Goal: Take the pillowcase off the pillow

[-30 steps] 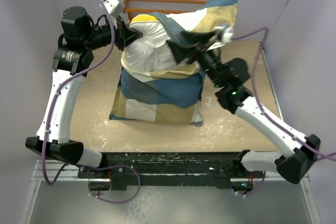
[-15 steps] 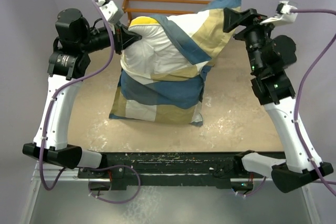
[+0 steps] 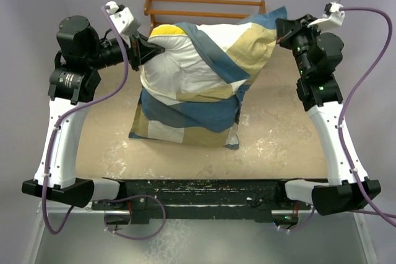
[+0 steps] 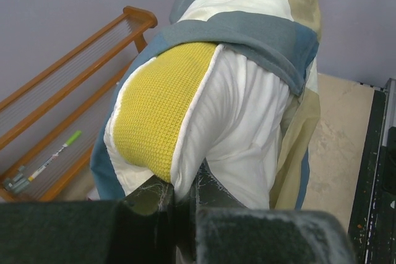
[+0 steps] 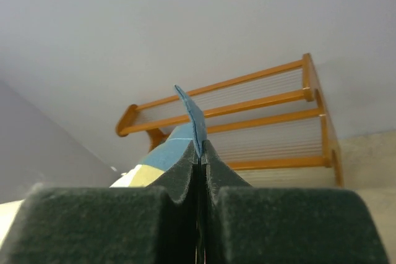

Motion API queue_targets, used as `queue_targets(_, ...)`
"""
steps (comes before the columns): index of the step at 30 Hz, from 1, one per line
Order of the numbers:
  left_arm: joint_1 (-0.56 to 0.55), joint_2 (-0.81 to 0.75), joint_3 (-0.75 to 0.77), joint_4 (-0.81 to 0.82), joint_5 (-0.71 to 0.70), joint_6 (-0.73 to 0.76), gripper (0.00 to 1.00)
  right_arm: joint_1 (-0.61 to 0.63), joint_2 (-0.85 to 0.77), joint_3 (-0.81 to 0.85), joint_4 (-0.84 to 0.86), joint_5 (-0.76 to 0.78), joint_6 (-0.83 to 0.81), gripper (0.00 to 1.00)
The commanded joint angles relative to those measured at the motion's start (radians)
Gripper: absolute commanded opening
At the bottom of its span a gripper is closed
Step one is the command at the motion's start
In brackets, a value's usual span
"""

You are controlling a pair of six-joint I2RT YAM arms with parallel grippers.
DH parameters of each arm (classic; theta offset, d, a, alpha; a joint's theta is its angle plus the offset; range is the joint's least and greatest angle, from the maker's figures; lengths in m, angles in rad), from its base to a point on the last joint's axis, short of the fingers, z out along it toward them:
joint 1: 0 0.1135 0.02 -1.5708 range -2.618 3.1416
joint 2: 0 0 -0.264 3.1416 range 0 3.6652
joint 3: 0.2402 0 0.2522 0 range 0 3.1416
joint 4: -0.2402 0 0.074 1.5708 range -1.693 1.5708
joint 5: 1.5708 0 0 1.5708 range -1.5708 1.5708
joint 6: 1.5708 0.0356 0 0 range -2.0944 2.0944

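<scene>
Top external shows the pillow standing upright in the middle of the surface, its lower half sleeved in the pillowcase. At ten o'clock the left gripper has its jaws clamped on the pillow's yellow corner. At two o'clock the right gripper has its jaws pinched on the pillowcase's blue corner. A wooden rack stands at twelve.
</scene>
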Motion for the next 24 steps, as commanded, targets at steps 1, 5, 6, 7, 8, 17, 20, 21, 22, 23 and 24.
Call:
queue_targets(1,0.0,-0.06,0.007,0.039,0.018,0.074,0.0,-0.032,-0.018,-0.026,0.132,-0.101,0.112,0.0)
queue_targets(5,0.0,-0.111,-0.001,-0.05,0.007,0.169,0.0,-0.082,0.007,-0.006,0.143,-0.053,0.134,0.0)
queue_targets(6,0.0,-0.126,-0.007,-0.074,0.009,0.193,0.0,-0.095,0.016,-0.005,0.147,-0.036,0.146,0.0)
queue_targets(7,0.0,-0.145,-0.011,-0.101,0.013,0.22,0.0,-0.109,0.023,-0.005,0.146,-0.017,0.157,0.0)
queue_targets(8,0.0,-0.161,-0.013,-0.131,0.018,0.244,0.0,-0.121,0.032,-0.007,0.144,0.002,0.163,0.0)
queue_targets(17,0.0,-0.25,0.04,-0.426,0.037,0.482,0.0,-0.171,0.063,-0.147,0.115,0.224,0.155,0.0)
queue_targets(20,0.0,-0.27,0.056,-0.482,0.035,0.528,0.0,-0.183,0.082,-0.19,0.1,0.295,0.135,0.0)
queue_targets(21,0.0,-0.276,0.059,-0.49,0.034,0.541,0.0,-0.186,0.094,-0.203,0.092,0.306,0.133,0.0)
queue_targets(22,0.0,-0.282,0.061,-0.497,0.034,0.551,0.0,-0.188,0.101,-0.219,0.089,0.314,0.128,0.0)
queue_targets(23,0.0,-0.289,0.061,-0.499,0.031,0.556,0.0,-0.188,0.106,-0.234,0.086,0.32,0.127,0.0)
queue_targets(24,0.0,-0.295,0.062,-0.5,0.028,0.56,0.0,-0.189,0.11,-0.249,0.085,0.327,0.125,0.0)
